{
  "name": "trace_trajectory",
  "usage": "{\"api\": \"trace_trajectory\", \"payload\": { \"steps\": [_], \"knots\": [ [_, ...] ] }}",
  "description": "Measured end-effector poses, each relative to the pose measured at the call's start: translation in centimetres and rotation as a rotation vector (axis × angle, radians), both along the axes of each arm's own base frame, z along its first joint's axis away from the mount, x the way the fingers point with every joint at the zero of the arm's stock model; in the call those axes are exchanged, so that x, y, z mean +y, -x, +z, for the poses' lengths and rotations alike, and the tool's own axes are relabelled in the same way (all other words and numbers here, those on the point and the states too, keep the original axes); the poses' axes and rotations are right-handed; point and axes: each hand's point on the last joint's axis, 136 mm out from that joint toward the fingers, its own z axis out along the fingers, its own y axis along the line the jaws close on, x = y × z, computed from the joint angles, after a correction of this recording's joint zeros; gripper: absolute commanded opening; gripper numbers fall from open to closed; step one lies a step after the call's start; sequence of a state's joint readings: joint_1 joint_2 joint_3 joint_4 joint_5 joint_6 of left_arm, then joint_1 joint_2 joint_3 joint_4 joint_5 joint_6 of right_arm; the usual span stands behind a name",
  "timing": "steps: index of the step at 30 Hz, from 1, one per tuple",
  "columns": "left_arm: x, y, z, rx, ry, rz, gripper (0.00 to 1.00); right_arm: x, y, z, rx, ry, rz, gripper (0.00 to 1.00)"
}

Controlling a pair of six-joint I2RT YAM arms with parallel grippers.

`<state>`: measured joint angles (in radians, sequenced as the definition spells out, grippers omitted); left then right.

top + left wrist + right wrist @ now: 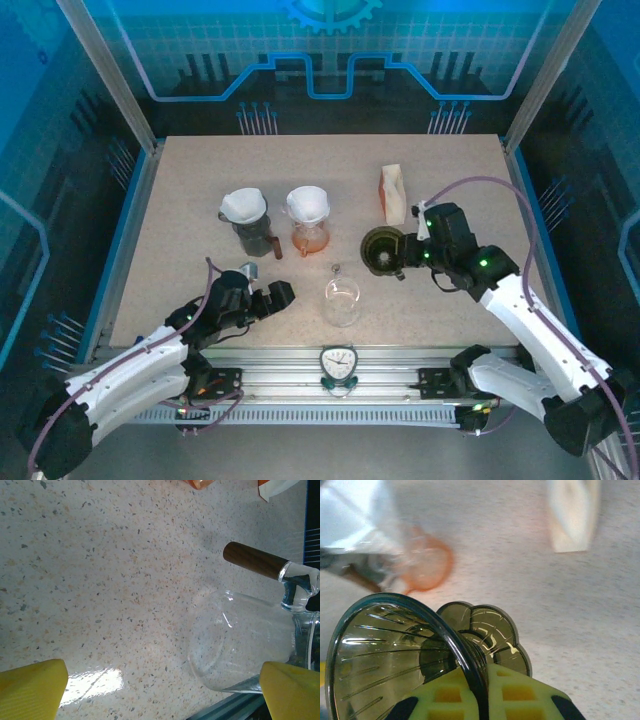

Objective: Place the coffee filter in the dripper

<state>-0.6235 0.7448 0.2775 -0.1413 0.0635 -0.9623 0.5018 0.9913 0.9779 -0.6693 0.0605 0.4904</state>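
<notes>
Smoke-grey dripper [395, 650]: right tool [475, 690] clamped on its rim, holding it up off the table. Left tool [162, 687], well left of dripper, jaws spread wide, empty.

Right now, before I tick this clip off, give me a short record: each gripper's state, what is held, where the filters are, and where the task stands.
left gripper: open, holding nothing, low over the table beside the glass vessel
right gripper: shut on the rim of the dark dripper
dark dripper contents: empty, no filter inside
filters: grey dripper's filter and orange dripper's filter, each seated in its own dripper
packet: white and orange, behind the dark dripper
task status: filter not yet placed
</notes>
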Motion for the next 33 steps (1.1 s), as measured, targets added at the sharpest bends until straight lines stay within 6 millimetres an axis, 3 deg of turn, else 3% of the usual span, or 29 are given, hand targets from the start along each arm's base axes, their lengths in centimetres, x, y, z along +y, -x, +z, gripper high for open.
{"api": "trace_trajectory", "payload": {
  "steps": [4, 9, 15, 28, 33],
  "knots": [
    [0.1, 0.2, -0.2, 0.010, -0.008, 0.000, 0.99, 4.0, 1.7, 1.8, 0.028, -0.028, 0.147, 0.00],
    [0.3, 0.2, -0.4, 0.012, -0.016, 0.005, 0.99, 7.1, 3.9, 0.4, 0.126, -0.015, 0.259, 0.00],
    [0.3, 0.2, -0.4, 0.012, -0.016, 0.006, 0.99, 8.0, 4.6, -1.5, 0.199, 0.011, 0.280, 0.00],
    [0.4, 0.2, -0.1, 0.006, -0.012, 0.006, 0.99, 8.5, 4.5, -3.5, 0.245, 0.016, 0.275, 0.00],
    [0.5, 0.2, -0.2, 0.005, -0.016, 0.011, 0.99, 8.6, 4.5, -4.0, 0.257, 0.012, 0.273, 0.04]
  ]
}}
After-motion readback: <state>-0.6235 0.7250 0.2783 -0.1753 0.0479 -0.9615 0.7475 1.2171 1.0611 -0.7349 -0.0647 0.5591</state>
